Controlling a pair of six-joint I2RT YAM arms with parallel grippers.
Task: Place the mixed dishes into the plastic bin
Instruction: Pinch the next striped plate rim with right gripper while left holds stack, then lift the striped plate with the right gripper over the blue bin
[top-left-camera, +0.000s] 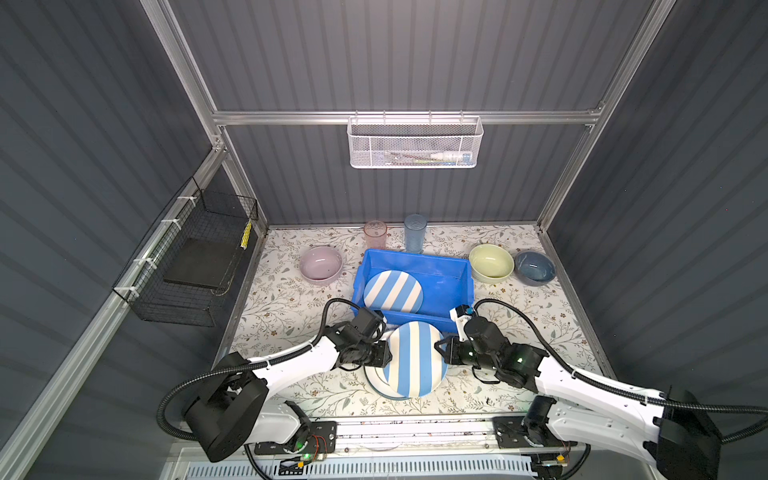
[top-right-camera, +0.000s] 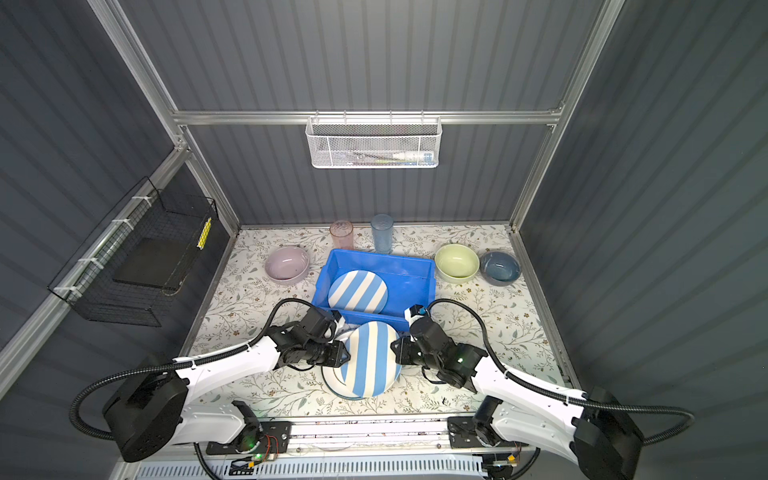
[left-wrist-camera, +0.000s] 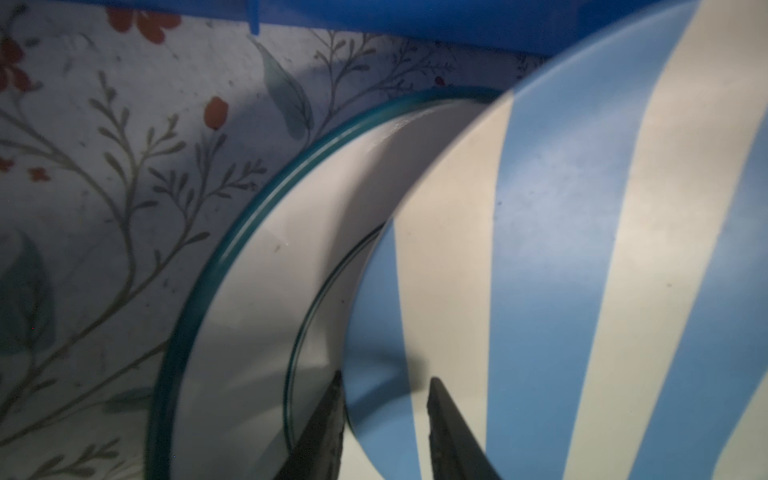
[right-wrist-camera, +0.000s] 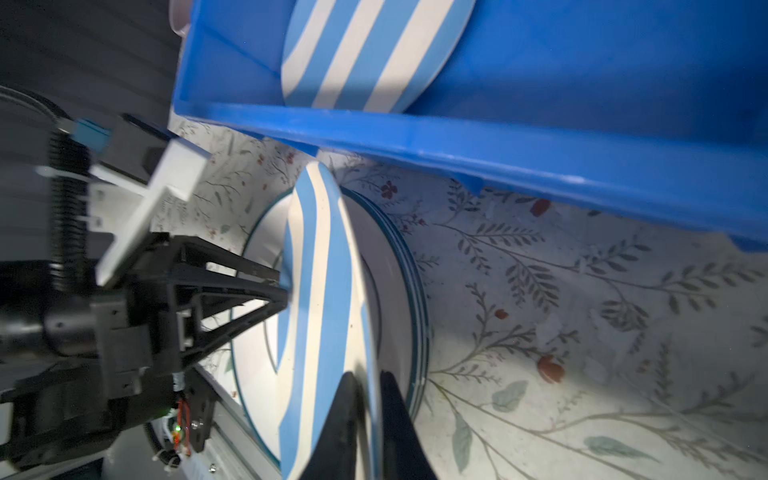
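Over the floral tabletop (top-left-camera: 291, 299), left tool (top-left-camera: 388, 354) is open and right tool (top-left-camera: 437, 347) clamps the right rim of one striped plate (top-left-camera: 415, 360) — tilted.

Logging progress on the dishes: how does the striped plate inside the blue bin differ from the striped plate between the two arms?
The binned plate rests ungripped inside the plastic bin; the lifted plate is outside it, pinched at its right rim by the right end effector only. The binned plate's stripes run diagonally in both top views; the lifted plate's run front to back. Both are round, blue-white striped.
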